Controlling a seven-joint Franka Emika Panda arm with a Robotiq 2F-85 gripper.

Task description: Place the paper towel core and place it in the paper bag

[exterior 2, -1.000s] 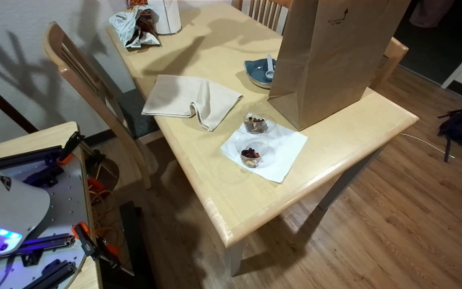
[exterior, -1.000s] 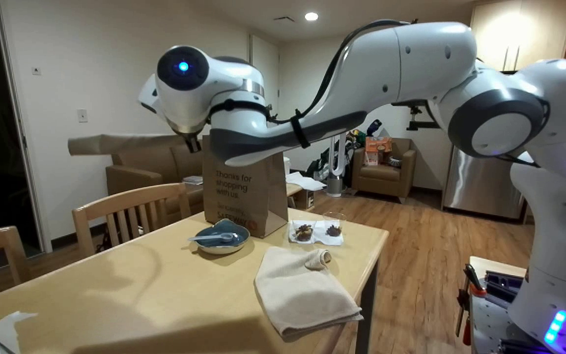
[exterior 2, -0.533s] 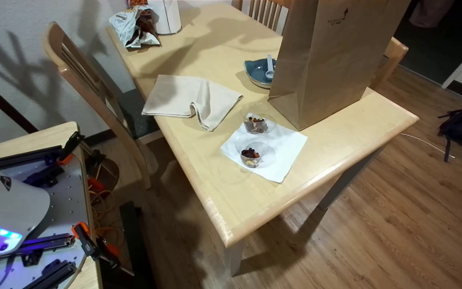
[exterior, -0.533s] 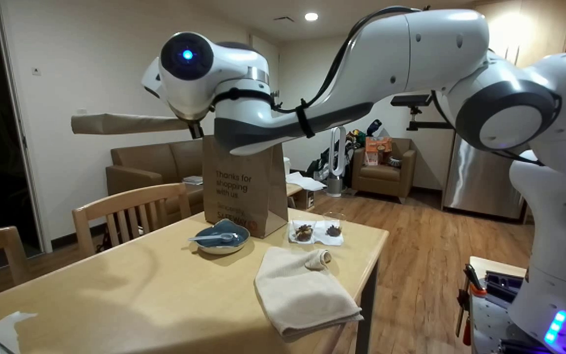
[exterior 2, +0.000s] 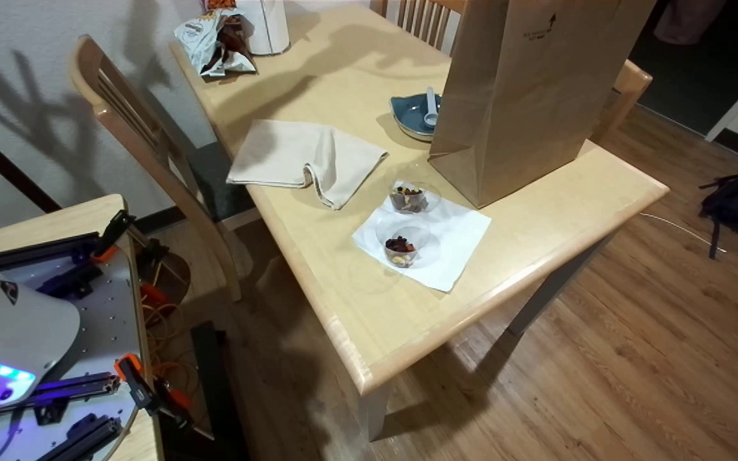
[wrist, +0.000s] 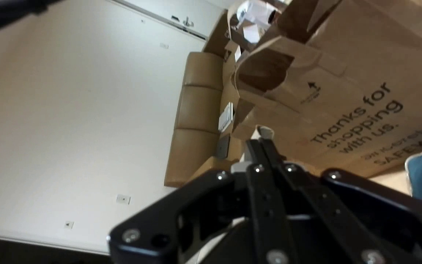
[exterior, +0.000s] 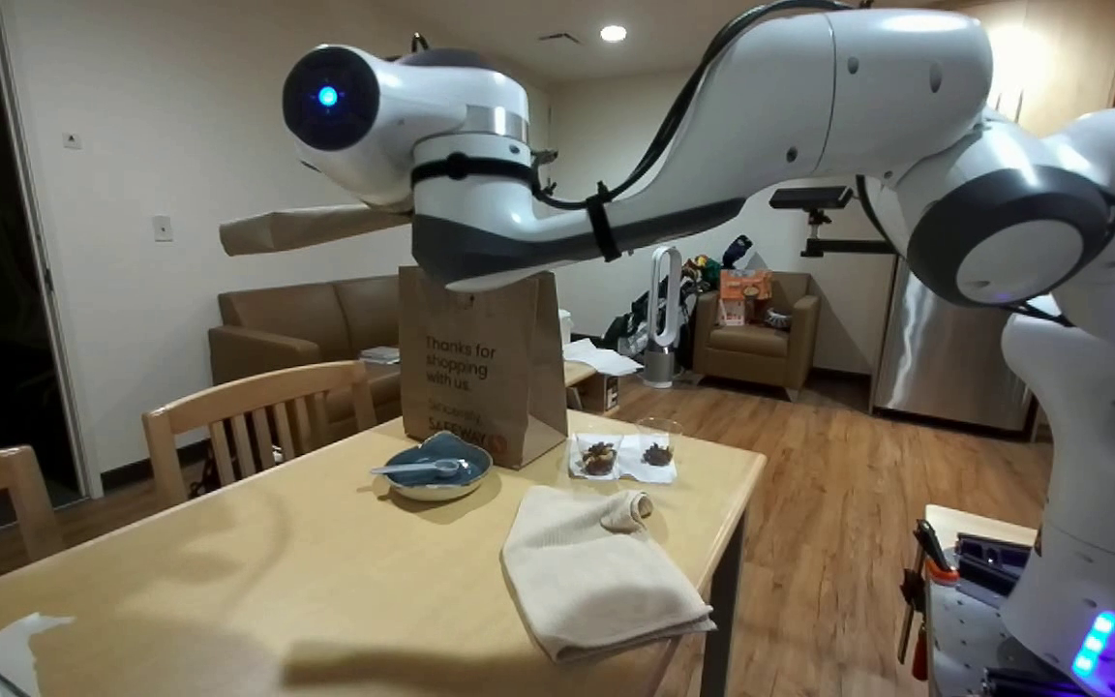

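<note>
The paper towel core [exterior: 311,229], a slim brown tube, hangs in the air, roughly level, to one side of the bag and above its top. My gripper [wrist: 259,142] is shut on it; one end of the tube pokes out just past the fingertips in the wrist view. In the exterior view that shows the arm, the wrist hides the fingers. The paper bag [exterior: 485,373] stands upright on the table, its printed front facing that camera. Its open top shows beyond the fingers in the wrist view, while an exterior view shows the bag [exterior 2: 542,96] cut off at the top.
A blue bowl [exterior: 438,474] with a light spoon sits right by the bag. Two clear cups of snacks stand on a white napkin [exterior 2: 455,246] near it. A beige cloth [exterior: 596,571] lies at the table edge. A wooden chair [exterior: 262,416] stands along the table's far side.
The arm has risen, lifting the core with it. In the last half second the core has shifted right toward the bag and the gripper has turned behind the wrist.
</note>
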